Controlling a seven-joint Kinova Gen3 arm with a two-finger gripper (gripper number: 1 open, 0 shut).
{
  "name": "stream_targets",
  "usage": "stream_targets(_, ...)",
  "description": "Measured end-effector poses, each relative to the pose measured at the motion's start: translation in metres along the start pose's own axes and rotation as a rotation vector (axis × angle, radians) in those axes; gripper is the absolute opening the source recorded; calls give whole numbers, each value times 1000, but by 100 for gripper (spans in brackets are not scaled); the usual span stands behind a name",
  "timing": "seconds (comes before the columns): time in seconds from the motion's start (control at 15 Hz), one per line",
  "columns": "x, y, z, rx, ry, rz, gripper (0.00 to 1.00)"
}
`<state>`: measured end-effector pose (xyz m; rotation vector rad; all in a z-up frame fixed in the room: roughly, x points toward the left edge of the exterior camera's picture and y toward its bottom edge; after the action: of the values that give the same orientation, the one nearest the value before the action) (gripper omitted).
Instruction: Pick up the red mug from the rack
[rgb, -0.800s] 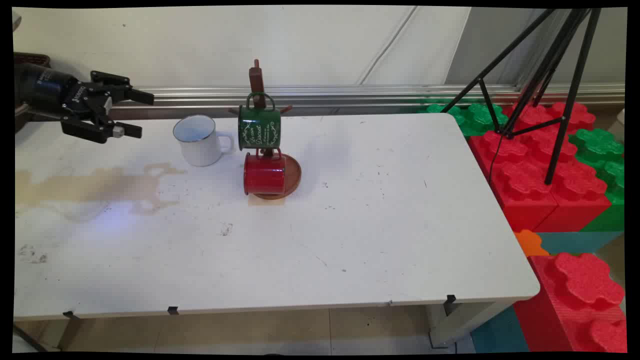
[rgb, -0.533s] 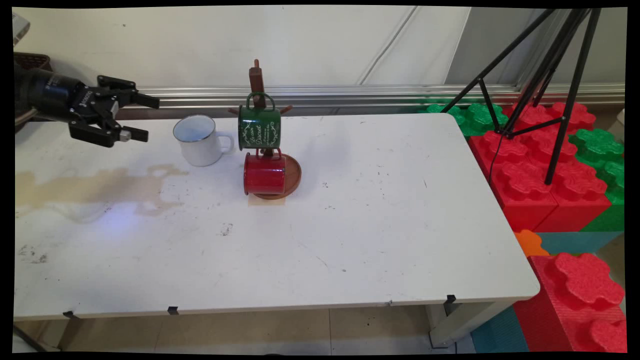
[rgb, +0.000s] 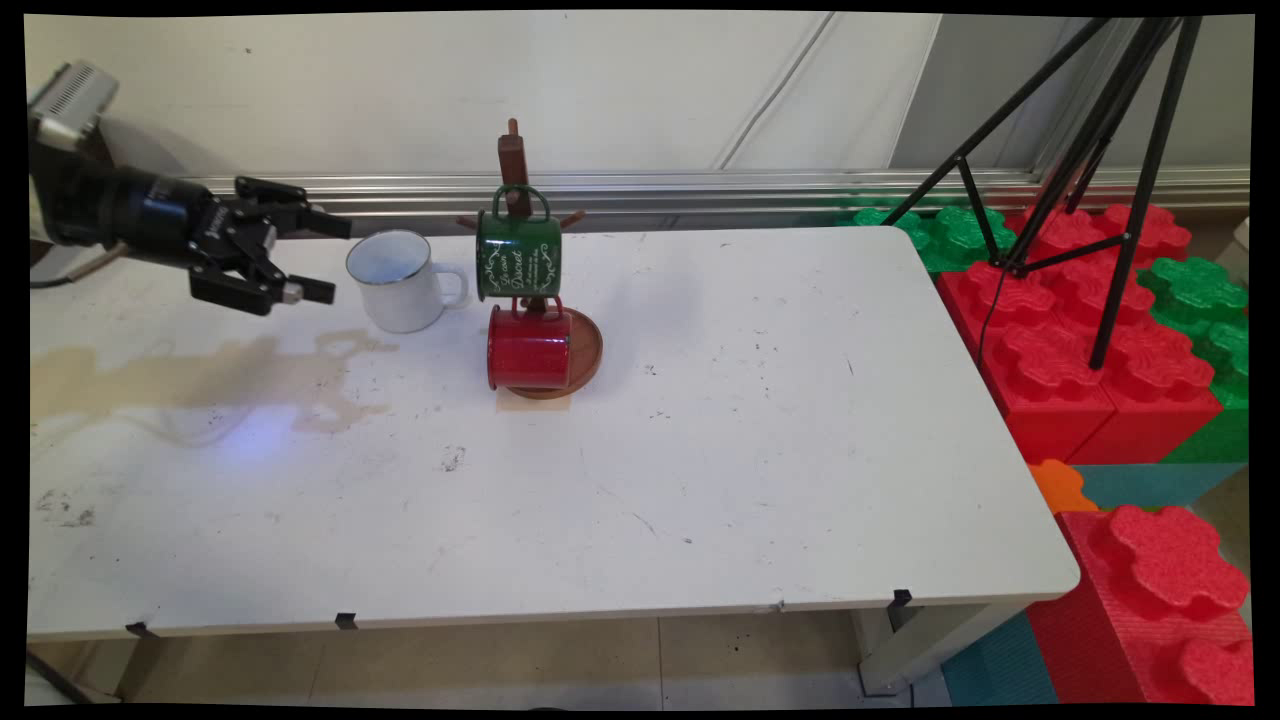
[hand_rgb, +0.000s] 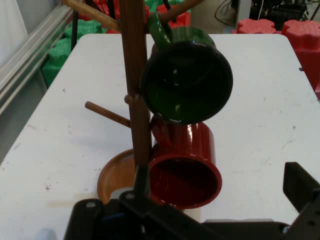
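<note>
Gripper (rgb: 320, 257), jaws apart and empty, hovers just left of white mug (rgb: 397, 281); mug tree (rgb: 516, 215) holds green mug (rgb: 518, 256) and red mug (rgb: 529, 348).

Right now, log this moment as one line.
hand: open, empty | nearest: white mug, apart | green mug, red mug: hung on wooden rack

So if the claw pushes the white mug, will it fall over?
Probably not: the white mug stands upright on a flat bottom, so it would likely slide across the table. Its glossy, enamel-looking surface may be slippery, and it looks light.
</note>
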<state>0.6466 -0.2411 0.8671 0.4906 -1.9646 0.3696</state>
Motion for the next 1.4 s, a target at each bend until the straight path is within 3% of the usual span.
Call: stream_targets(1.4, -60, 8, 91, -65, -35, -56, 100)
